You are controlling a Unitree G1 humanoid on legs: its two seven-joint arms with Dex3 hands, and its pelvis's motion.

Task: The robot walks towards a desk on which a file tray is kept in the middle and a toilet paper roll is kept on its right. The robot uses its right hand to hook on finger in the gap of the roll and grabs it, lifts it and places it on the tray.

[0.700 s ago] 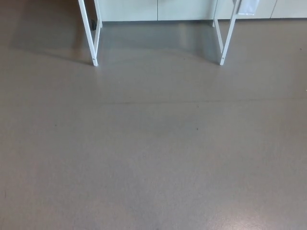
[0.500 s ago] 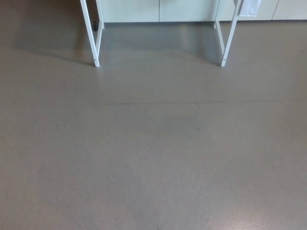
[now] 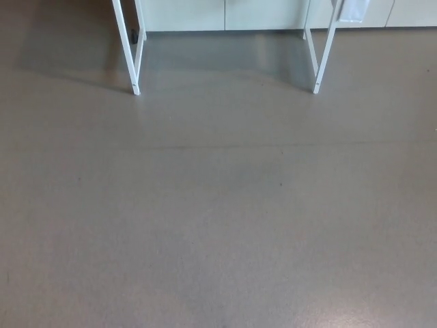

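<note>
Two white desk legs (image 3: 130, 51) cut off above grey floor (image 3: 218, 219); neither hand visible.

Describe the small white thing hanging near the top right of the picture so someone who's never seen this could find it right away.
Most of the view is bare grey floor, with two white desk legs at the top. Follow the right leg up to the picture's top edge: there a small pale flat piece sits against it, cut off by the frame. Unlike the thin slanted legs, it is broad and blocky; what it is cannot be told.

cam view nearly unchanged, desk legs (image 3: 130, 48) at same height
</note>
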